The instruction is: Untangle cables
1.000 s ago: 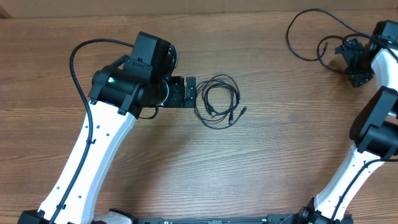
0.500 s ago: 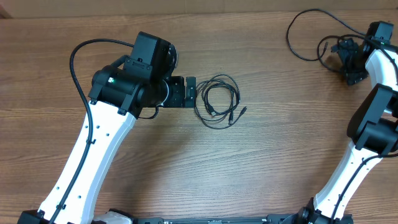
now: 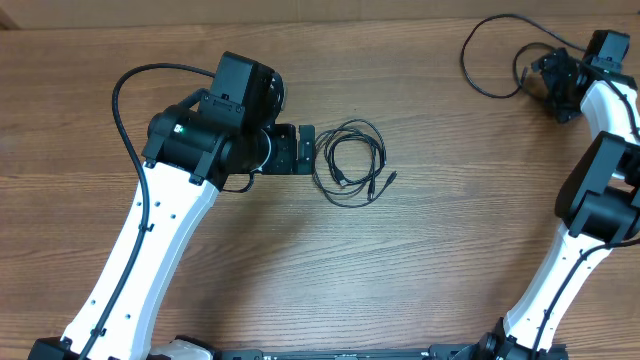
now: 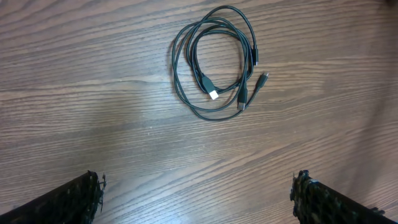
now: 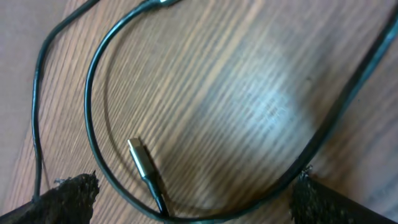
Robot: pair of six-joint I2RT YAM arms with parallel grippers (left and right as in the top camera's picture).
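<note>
Light, limp cables [image 4: 214, 62], upper centre: pinch beside a plug. Wide open, empty: left gripper [image 4: 196, 191], right gripper [image 5: 189, 193].

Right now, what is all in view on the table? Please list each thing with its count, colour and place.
table: one, brown wood, under everything.
coiled cables: seemingly two, black, middle of the table.
loose cable: at least one, black, far right corner.
arms: two, white with black joints, one at each side.
left claw: one, black, open, facing the coil.
right claw: one, black, open, over the loose cable.
</note>
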